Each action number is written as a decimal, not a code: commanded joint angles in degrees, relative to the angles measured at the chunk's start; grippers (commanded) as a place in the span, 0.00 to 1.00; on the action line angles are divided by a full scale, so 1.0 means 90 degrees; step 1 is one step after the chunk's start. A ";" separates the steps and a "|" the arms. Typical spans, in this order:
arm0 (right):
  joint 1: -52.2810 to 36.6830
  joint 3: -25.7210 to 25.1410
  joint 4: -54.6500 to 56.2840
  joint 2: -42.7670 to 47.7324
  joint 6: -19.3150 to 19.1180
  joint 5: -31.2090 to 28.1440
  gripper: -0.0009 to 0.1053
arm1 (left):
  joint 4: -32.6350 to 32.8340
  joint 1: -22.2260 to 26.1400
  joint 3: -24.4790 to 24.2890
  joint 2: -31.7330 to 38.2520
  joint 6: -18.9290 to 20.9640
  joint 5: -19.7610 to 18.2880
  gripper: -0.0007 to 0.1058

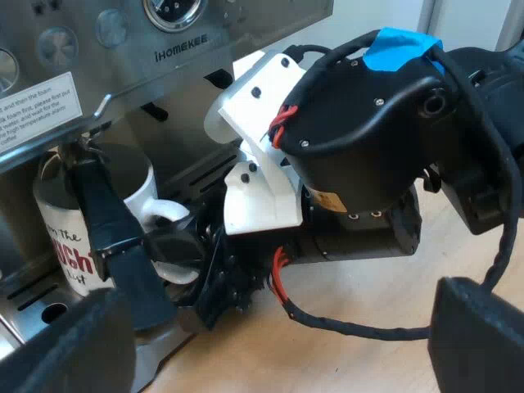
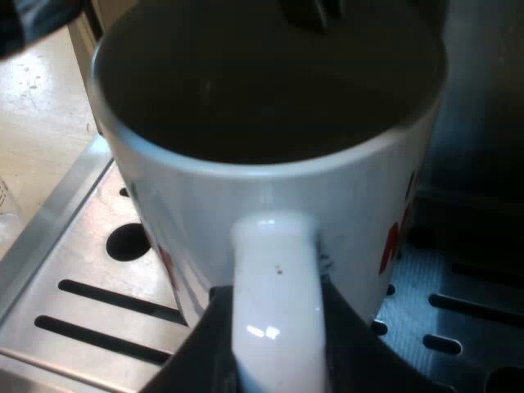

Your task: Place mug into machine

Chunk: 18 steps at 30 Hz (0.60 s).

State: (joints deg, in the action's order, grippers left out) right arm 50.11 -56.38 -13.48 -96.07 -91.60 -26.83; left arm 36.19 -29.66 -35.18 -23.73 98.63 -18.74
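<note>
A white mug with red lettering stands on the espresso machine's metal drip tray, under the machine's head. My right gripper reaches in at the mug's handle. Seen close up, the mug is upright on the slotted drip tray, with a dark spout just above its mouth. My right gripper is shut on the white handle, one dark finger on each side. My left gripper hangs back over the table, open and holding nothing.
A dark bar slants down from the machine's head across the front of the mug. The right arm's bulky body and white bracket stand between my left gripper and the machine. Bare wooden table lies below.
</note>
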 commanded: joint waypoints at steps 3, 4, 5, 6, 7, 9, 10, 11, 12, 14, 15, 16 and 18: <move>-0.0067 -0.0107 -0.0381 0.0047 -0.0079 -0.0125 0.01 | -0.0033 -0.0019 0.0001 0.0006 0.0040 -0.0039 0.75; -0.0067 -0.0107 -0.0381 0.0047 -0.0079 -0.0089 0.01 | -0.0033 -0.0019 0.0001 0.0006 0.0040 -0.0039 0.75; -0.0065 -0.0107 -0.0381 0.0047 -0.0079 -0.0037 0.01 | -0.0033 -0.0019 0.0001 0.0006 0.0040 -0.0039 0.75; -0.0065 -0.0107 -0.0381 0.0047 -0.0079 0.0027 0.01 | -0.0033 -0.0019 0.0001 0.0006 0.0040 -0.0039 0.75; -0.0065 -0.0107 -0.0381 0.0047 -0.0079 0.0039 0.01 | -0.0033 -0.0019 0.0001 0.0006 0.0040 -0.0039 0.75; -0.0065 -0.0107 -0.0381 0.0047 -0.0079 0.0072 0.01 | -0.0033 -0.0019 0.0001 0.0006 0.0040 -0.0039 0.75; -0.0065 -0.0107 -0.0381 0.0047 -0.0120 0.0085 0.01 | -0.0033 -0.0019 0.0001 0.0006 0.0040 -0.0039 0.75; -0.0065 -0.0107 -0.0381 0.0047 -0.0152 0.0083 0.01 | -0.0033 -0.0019 0.0001 0.0006 0.0040 -0.0039 0.75; -0.0065 -0.0107 -0.0422 0.0047 -0.0230 0.0118 0.01 | -0.0033 -0.0019 0.0001 0.0006 0.0040 -0.0039 0.75; -0.0065 -0.0107 -0.0438 0.0047 -0.0401 0.0217 0.01 | -0.0033 -0.0019 0.0001 0.0006 0.0040 -0.0039 0.75; -0.0065 -0.0107 -0.0450 0.0047 -0.0423 0.0290 0.01 | -0.0033 -0.0019 0.0001 0.0006 0.0040 -0.0039 0.75; -0.0065 -0.0107 -0.0450 0.0047 -0.0427 0.0304 0.01 | -0.0033 -0.0019 0.0001 0.0006 0.0040 -0.0039 0.75; -0.0065 -0.0107 -0.0450 0.0047 -0.0535 0.0293 0.01 | -0.0033 -0.0019 0.0001 0.0006 0.0040 -0.0039 0.75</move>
State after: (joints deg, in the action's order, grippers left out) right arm 49.85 -56.38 -14.40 -96.16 -94.88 -24.18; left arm 36.19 -29.66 -35.18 -23.73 98.63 -18.74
